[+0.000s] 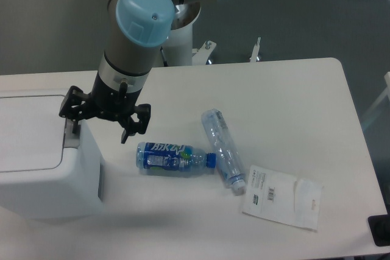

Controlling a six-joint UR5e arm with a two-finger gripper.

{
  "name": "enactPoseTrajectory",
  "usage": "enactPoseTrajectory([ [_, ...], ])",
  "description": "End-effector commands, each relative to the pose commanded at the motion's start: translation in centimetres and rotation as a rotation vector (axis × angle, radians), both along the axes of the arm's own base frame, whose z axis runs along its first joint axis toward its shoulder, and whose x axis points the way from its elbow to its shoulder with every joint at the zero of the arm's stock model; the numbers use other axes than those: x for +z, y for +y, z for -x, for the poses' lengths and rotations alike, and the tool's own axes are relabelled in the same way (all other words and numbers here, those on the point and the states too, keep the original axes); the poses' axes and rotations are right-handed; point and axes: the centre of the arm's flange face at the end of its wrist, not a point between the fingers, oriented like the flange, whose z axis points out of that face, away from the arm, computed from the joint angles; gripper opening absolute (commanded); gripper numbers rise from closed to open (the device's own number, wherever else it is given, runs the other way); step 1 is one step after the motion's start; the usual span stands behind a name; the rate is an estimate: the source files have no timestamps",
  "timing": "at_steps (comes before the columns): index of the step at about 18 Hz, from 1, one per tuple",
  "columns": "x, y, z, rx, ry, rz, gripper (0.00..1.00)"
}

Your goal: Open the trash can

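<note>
I see a white surface (292, 95) with round corners. A big white trash can (42, 168) sits on it at the left side, with its flat lid down. Near the middle, a bottle (173, 158) with a blue label and a blue cap lies on its side. Just right of it lies a clear bottle (222, 155), tilted, with its cap end toward the near edge. The blue cap is right beside the clear bottle; I cannot tell if they touch. A white paper (281, 196) with small black print lies flat close to the clear bottle's cap end.
</note>
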Motion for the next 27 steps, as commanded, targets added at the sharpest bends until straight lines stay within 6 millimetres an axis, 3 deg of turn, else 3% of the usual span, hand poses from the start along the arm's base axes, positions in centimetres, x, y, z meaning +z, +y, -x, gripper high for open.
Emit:
enactPoseTrajectory([
  [5, 0.2, -0.1, 0.1, 0.007, 0.000, -0.001, 1.00],
  [9, 2.3, -0.6, -0.1, -0.005, 0.031, -0.036, 1.00],
  [11, 3.1, -0.8, 0.8, -0.022, 0.083, -0.076, 1.00],
  [12, 3.6, -1.4, 1.8, -0.027, 0.114, -0.093, 1.00],
  [16, 4.5, -6.9, 9.7, 0.000, 0.200, -0.110, 1.00],
  [20, 2.8, -13.3, 16.8, -0.034, 0.319, -0.025, 1.00],
  [22, 1.3, -16.2, 19.3, -0.097, 0.378, 0.054, 1.00],
  [27, -2.1, -21.1, 23.1, -0.246, 0.425, 0.139, 1.00],
])
